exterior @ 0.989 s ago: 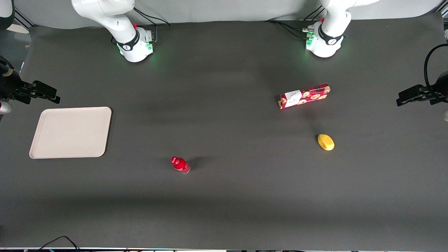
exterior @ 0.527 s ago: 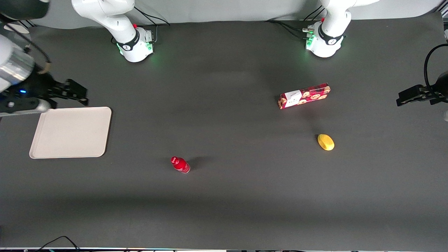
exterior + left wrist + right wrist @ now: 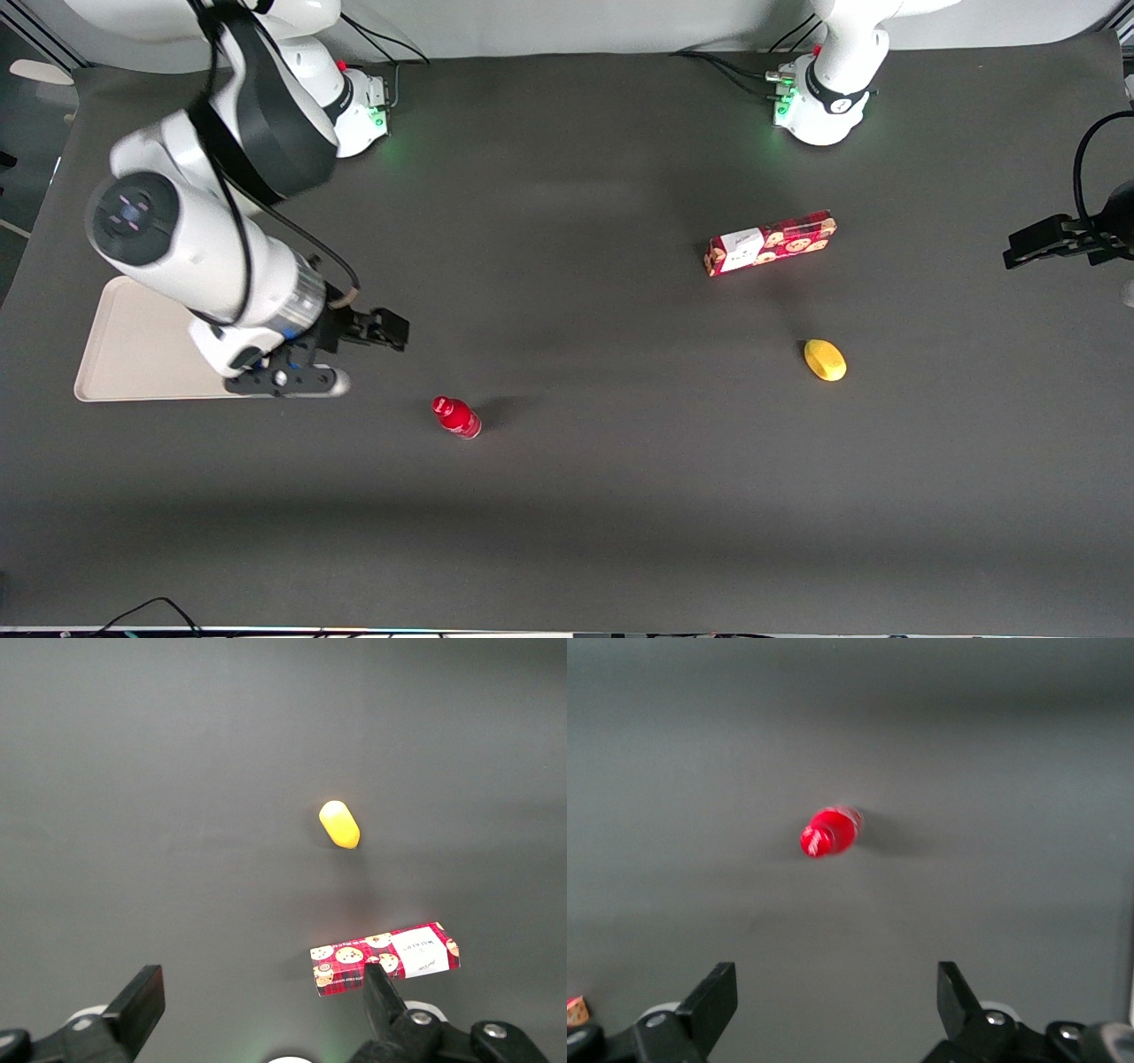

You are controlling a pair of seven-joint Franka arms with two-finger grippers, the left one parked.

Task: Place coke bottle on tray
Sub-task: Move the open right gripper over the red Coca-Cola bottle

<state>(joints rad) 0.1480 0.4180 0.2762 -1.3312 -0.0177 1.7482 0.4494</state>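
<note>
Coke bottle (image 3: pixel 456 417) first: we see it standing upright on the dark table (image 3: pixel 567 496), red cap on, out in the open with nothing touching it. From the right wrist view we look almost straight down on the bottle (image 3: pixel 830 831), a red round shape with its shadow trailing off to one side, and it sits clear of both fingertips.

Now the gripper (image 3: pixel 376 330): we find it hovering above the mat, just beside the tray's edge and near the bottle, a little farther from the front camera than the bottle is. Its fingers (image 3: pixel 709 1005) are spread wide apart, and we can see bare mat between them; they hold nothing and touch nothing. The bottle lies ahead of that gap, not inside it.

Moving outward, we have the tray (image 3: pixel 115 354), flat and beige, lying toward the working arm's end of the table. The arm's white body covers much of it from the front, so we only see its outer part and its nearer rim. Nothing shows on the part we can see.

Toward the parked arm's end, well apart from the bottle, we spot a red cookie box (image 3: pixel 771 243) lying flat, and nearer the front camera than that box, a small yellow object (image 3: pixel 825 360). The left wrist view shows the same pair, box (image 3: pixel 385 958) and yellow object (image 3: pixel 339 824), apart from each other.
</note>
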